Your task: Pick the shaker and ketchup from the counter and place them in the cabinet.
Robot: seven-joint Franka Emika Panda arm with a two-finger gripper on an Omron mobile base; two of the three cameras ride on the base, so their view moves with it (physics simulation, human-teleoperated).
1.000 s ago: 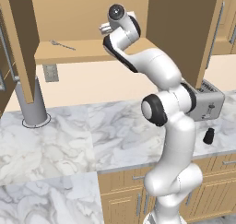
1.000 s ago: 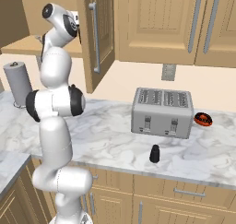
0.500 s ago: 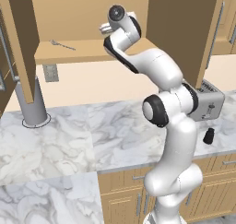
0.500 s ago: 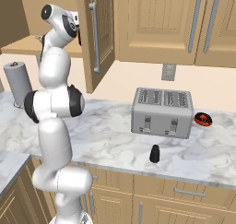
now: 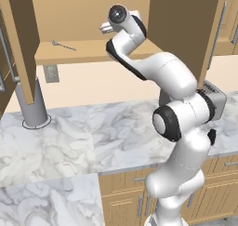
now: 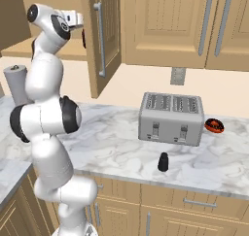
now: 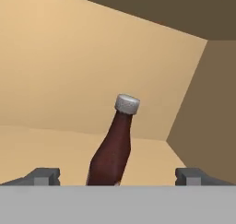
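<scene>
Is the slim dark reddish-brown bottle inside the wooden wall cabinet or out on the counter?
Inside. The hand view shows the reddish-brown bottle on the wooden wall cabinet's shelf, back and side walls behind it, between wide-apart fingertips.

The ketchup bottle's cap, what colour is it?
The ketchup cap looks pale grey-white, clearest in the hand view.

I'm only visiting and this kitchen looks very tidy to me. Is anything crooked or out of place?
One thing: the ketchup inside the cabinet appears tilted in the hand view, though that camera itself may be rolled. The open gripper stands apart from it. The shaker stands upright on the counter, before the toaster.
</scene>
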